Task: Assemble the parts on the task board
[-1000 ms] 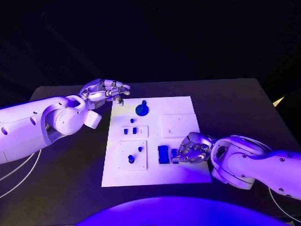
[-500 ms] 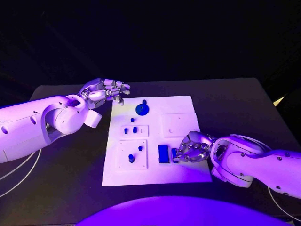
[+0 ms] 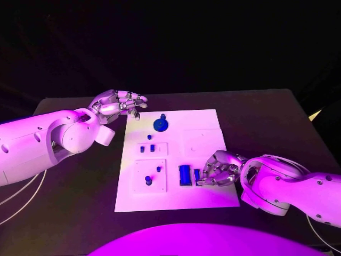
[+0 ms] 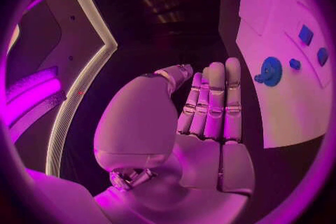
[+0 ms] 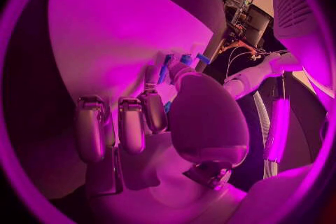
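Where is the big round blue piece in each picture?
Head view: round blue piece at the far end of the task board, near the left hand.
Left wrist view: round blue piece, beyond the fingertips.
Right wrist view: can't tell.
Shared landmark: the task board.

Task board (image 3: 205,192), table centre. Round part (image 3: 161,125) at board's 12 o'clock; two small parts (image 3: 147,149) centre-left; upright part (image 3: 185,175) at 5 o'clock, right hand (image 3: 219,172) just beside, 3 o'clock. Left hand (image 3: 118,102) off the board's 11 o'clock corner.

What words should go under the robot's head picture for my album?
Right hand works at blue parts on the white task board; left hand waits beside it.
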